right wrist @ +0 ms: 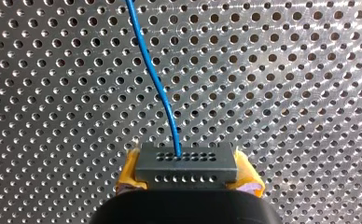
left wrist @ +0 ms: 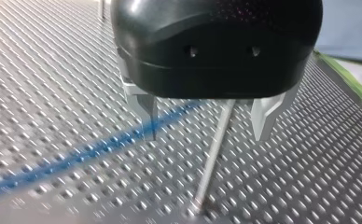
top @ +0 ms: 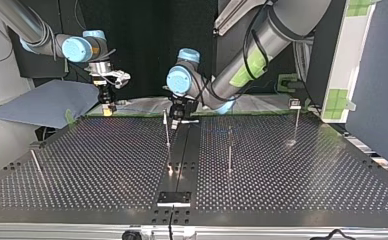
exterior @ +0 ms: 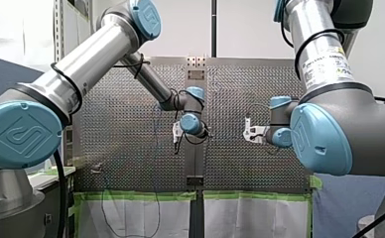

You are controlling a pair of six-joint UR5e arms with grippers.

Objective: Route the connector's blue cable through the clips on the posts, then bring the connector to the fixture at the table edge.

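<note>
Connector (right wrist: 186, 165) clenched in my right claw (right wrist: 188, 173) above the perforated table (right wrist: 286, 93); my left claw (left wrist: 206, 135) released beside a post (left wrist: 214, 154).

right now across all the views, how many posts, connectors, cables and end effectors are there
posts: 4
connector: 1
blue cable: 1
end effectors: 2
total: 8

The cable (right wrist: 156, 79) is blue, the connector (right wrist: 186, 164) grey, the pads (right wrist: 128, 169) yellow, the perforated table (right wrist: 286, 93) silver, its edging (exterior: 136, 196), perhaps tape, green.
</note>
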